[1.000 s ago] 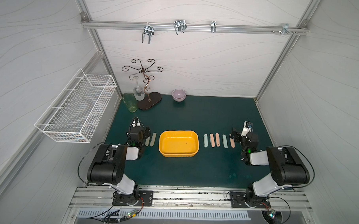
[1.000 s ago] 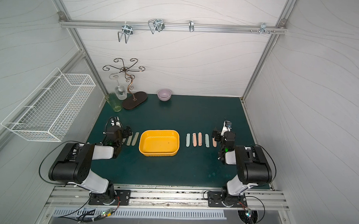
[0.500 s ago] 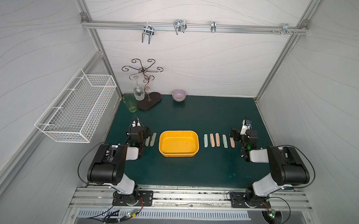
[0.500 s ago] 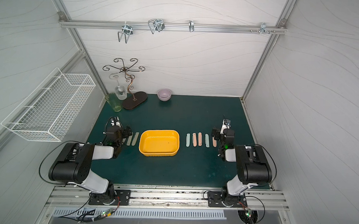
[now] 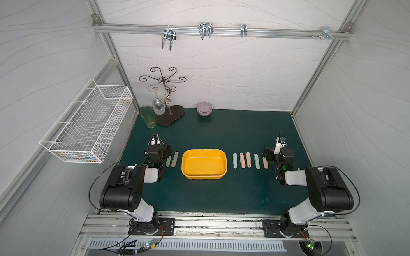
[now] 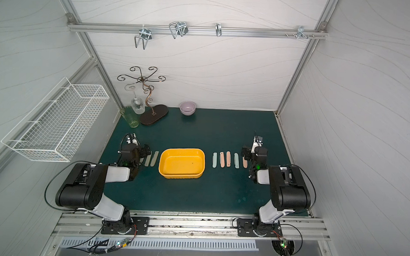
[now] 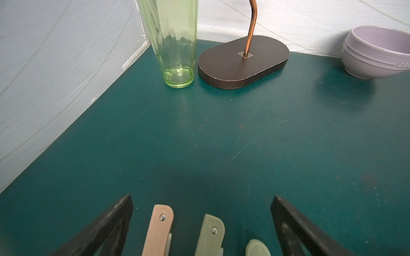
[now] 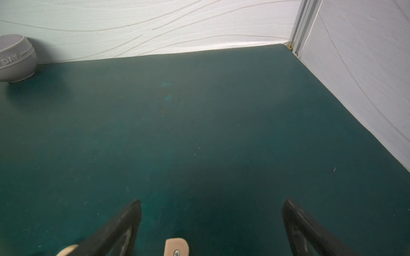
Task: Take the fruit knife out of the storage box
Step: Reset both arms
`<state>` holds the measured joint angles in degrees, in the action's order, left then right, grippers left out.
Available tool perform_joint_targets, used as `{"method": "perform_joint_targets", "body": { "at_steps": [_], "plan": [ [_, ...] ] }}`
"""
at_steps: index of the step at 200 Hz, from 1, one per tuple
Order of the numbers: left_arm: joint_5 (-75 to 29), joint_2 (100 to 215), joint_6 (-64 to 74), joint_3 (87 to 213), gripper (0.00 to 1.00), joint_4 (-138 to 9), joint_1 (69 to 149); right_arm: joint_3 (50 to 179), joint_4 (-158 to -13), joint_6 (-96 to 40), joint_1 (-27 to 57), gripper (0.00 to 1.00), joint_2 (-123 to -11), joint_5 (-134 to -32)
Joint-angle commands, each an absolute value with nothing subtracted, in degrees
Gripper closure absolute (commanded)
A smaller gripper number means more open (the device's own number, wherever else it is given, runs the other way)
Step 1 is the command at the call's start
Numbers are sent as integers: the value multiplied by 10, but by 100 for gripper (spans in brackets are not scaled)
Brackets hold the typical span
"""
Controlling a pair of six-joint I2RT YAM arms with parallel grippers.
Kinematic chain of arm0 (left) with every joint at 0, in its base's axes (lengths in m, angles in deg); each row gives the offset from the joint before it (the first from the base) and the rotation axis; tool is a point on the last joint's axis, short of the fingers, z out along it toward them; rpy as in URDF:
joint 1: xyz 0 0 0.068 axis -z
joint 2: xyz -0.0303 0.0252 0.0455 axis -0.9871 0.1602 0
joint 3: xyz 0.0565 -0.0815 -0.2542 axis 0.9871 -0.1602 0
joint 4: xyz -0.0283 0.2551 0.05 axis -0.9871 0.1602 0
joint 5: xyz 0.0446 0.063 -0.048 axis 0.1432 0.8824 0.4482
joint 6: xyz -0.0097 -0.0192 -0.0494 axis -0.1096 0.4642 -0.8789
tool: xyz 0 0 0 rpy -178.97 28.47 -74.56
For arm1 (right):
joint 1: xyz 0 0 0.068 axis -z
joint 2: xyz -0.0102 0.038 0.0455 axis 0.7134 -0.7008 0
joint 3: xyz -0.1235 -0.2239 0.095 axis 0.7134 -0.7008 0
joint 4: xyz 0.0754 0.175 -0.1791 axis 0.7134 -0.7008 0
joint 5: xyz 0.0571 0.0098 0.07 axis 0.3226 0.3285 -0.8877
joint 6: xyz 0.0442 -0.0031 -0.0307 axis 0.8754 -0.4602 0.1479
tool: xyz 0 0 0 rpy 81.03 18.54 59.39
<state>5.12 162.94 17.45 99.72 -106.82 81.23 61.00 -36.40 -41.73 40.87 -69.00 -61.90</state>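
Note:
The yellow storage box (image 5: 203,176) (image 6: 181,175) stands mid-table, and I see only a tiny dark speck inside it. Folded fruit knives lie on the mat outside it. Two green ones (image 5: 174,159) lie on its left, and a row of several (image 5: 248,160) on its right. My left gripper (image 5: 162,153) (image 7: 202,196) is open low over a peach knife (image 7: 158,230) and two green knives (image 7: 209,235), holding none. My right gripper (image 5: 272,155) (image 8: 211,201) is open over the peach knife (image 8: 176,246) at the row's right end.
A green glass (image 5: 148,117), a brown-based metal stand (image 5: 170,114) with a hanging wine glass, and a lilac bowl (image 5: 204,108) stand along the back wall. A white wire basket (image 5: 87,124) hangs on the left wall. Hooks hang from the top rail (image 5: 202,30).
My right gripper has shifted slightly toward the back. The left arm, the box and the knives have not moved.

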Motion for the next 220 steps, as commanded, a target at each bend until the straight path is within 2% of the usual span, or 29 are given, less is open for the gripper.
{"method": "perform_joint_targets", "body": {
  "at_steps": [1,220],
  "plan": [
    [55,1634,185,1002,1,-1103,815,615,-372,-423,403,1,-691,-615],
    [55,1635,184,1001,1,-1103,814,622,-380,-439,395,1,-695,-610]
  ]
}}
